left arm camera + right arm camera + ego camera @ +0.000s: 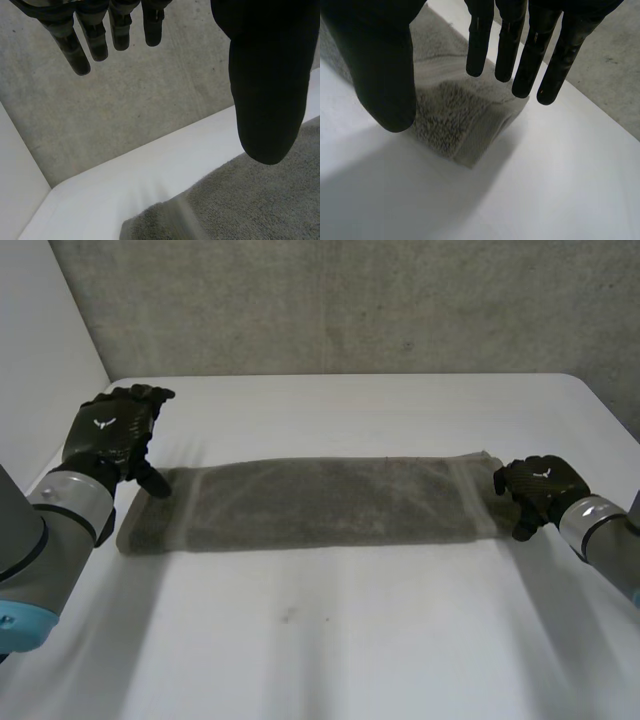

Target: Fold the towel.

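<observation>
While the towel [310,502] is thick grey terry with a looped, nubbly pile, the white tabletop [330,640] under it is smooth, so we read its shape easily. It is a long, narrow band, with stacked layers showing at the corner and a flat woven stripe near the end under the right robot hand [540,488]. It stretches from one hand to the other. We find the left robot hand [108,435] over the far corner of its end, fingers [75,50] straight and set apart from the thumb, holding nothing; the pile lies below the thumb tip. At the opposite end the right robot hand is open too, its straight fingers [477,45] and thumb poised over the squared corner, and we cannot tell whether they touch it. Both long edges run straight, and bare tabletop lies open on the near side of the hands and beyond them alike. Past the tabletop's far edge stands a rough concrete wall [350,300], and a pale panel [40,330] flanks the left robot hand.
</observation>
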Motion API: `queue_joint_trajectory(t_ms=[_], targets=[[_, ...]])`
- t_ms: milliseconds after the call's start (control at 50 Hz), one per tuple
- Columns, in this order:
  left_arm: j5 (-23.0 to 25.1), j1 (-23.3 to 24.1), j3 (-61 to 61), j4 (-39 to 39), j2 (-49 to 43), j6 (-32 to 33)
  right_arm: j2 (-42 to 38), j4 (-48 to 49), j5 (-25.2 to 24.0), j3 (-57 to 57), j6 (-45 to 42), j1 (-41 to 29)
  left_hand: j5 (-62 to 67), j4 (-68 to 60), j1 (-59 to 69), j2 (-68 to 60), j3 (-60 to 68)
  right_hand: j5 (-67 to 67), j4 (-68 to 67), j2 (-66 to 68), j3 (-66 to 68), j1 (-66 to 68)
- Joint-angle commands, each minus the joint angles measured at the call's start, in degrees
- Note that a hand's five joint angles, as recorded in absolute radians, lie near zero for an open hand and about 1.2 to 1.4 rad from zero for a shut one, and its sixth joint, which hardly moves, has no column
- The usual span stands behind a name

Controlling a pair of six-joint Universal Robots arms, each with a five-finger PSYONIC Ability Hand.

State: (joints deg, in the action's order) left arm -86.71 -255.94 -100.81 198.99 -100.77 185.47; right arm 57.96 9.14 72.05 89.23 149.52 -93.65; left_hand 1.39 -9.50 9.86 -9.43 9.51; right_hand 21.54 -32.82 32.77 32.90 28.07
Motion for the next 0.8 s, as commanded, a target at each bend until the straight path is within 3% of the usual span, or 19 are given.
queue_joint_trajectory(t_ms=[20,140,180,220,260,400,520,660,720,760,800], targets=[[0.0,0.6,-0.2,0.2,0.0,0.2,-3.3,2.4,0.2,-0.1,-3.1,0.1,-0.5,-1.4,1.0,-1.5,1.4,7.8,-6.5,6.6,6.5,11.3],[0.0,0.9,-0.4,0.2,-0.3,0.2,-4.4,3.0,0.3,-0.7,-4.7,0.4,-0.5,-1.4,1.0,-1.5,1.4,23.8,-22.5,22.6,22.4,27.3],[0.0,0.9,-0.4,0.2,-0.5,0.2,-5.0,4.8,0.5,-0.8,-5.4,0.4,-0.5,-1.4,1.0,-1.5,1.4,41.5,-40.2,40.3,40.1,45.0],[0.0,0.9,-0.5,0.2,-0.6,0.2,-5.1,6.1,0.8,-0.9,-6.0,0.5,-0.5,-1.4,1.0,-1.5,1.4,48.4,-47.1,47.2,47.0,51.9],[0.0,0.9,-0.5,0.2,-0.6,0.2,-5.0,7.2,1.9,-0.9,-7.0,0.6,-0.5,-1.4,1.0,-1.5,1.4,48.5,-47.2,47.2,47.1,51.9],[-0.3,0.9,-0.5,0.1,-0.1,0.2,-1.8,8.2,15.5,-1.5,-18.1,4.3,-0.5,-1.4,1.0,-1.5,1.4,48.5,-47.2,47.2,47.1,51.9],[-0.1,0.8,-1.1,0.1,0.1,0.2,-0.5,7.5,20.1,-4.1,-28.2,11.8,-0.5,-1.4,1.0,-1.5,1.4,48.5,-47.2,47.2,47.1,51.9],[-0.1,0.8,-1.5,0.1,0.6,0.2,2.3,7.6,19.6,-6.8,-27.4,12.1,-0.5,-1.4,1.0,-1.5,1.4,48.5,-47.2,47.2,47.1,51.9],[-0.1,0.8,-1.5,0.2,0.7,0.2,5.9,8.0,19.0,-7.6,-23.0,7.9,-0.7,-1.2,0.9,-1.3,1.2,48.5,-47.2,47.2,47.1,51.9],[-0.1,0.9,-1.5,0.2,0.7,0.2,9.3,8.3,16.0,-7.7,-17.5,0.1,-0.5,-1.4,1.0,-1.5,1.4,48.5,-47.2,47.2,47.1,51.9],[-0.2,0.9,-1.5,0.1,0.7,0.2,9.6,8.4,13.7,-7.6,-15.5,-3.4,-0.5,-1.4,1.0,-1.5,1.4,48.5,-47.2,47.2,47.1,51.9]])
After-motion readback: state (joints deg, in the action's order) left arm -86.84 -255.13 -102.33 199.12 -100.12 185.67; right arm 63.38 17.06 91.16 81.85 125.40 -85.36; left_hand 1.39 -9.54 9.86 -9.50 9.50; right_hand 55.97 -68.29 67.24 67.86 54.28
